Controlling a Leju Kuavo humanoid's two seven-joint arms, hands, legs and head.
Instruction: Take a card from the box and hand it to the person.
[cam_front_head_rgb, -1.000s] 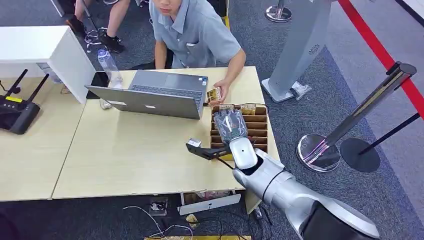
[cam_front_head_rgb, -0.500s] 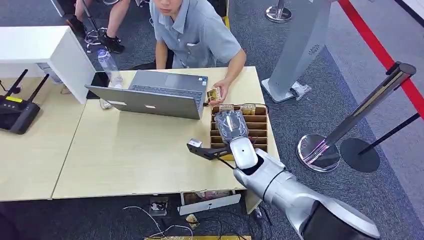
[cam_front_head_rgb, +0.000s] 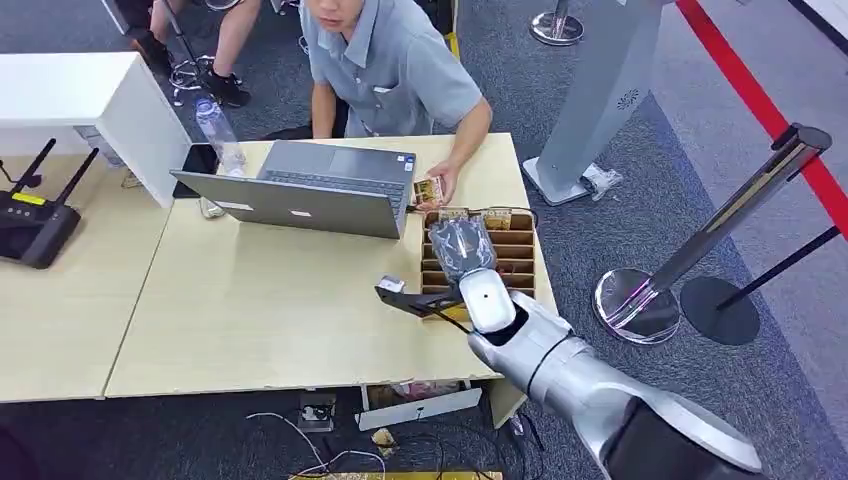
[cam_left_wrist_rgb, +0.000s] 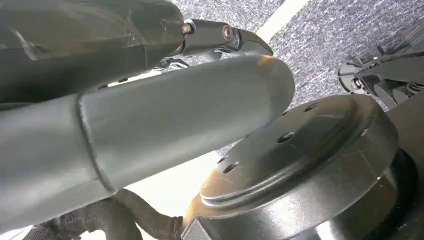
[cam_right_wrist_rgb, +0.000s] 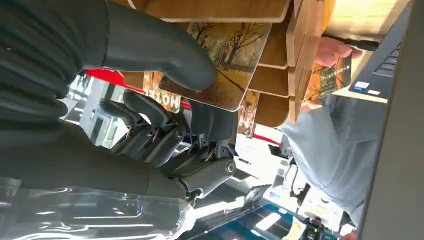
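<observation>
As the right hand (cam_front_head_rgb: 462, 247) eased a little further over the box (cam_front_head_rgb: 512, 262) within the last second, nothing else shifted, so the grasp looked settled and the lift was probably next. Its thumb (cam_right_wrist_rgb: 165, 50) pressed a card (cam_right_wrist_rgb: 226, 60) against the fingers (cam_right_wrist_rgb: 150, 130) behind, pinching it at the box's dividers. Beyond the hand, the person (cam_front_head_rgb: 395, 70) held another card (cam_front_head_rgb: 428, 189).

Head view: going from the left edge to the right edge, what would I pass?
Black router → water bottle → laptop → robot's right hand over the wooden card box → silver stanchion base → black stanchion base.
</observation>
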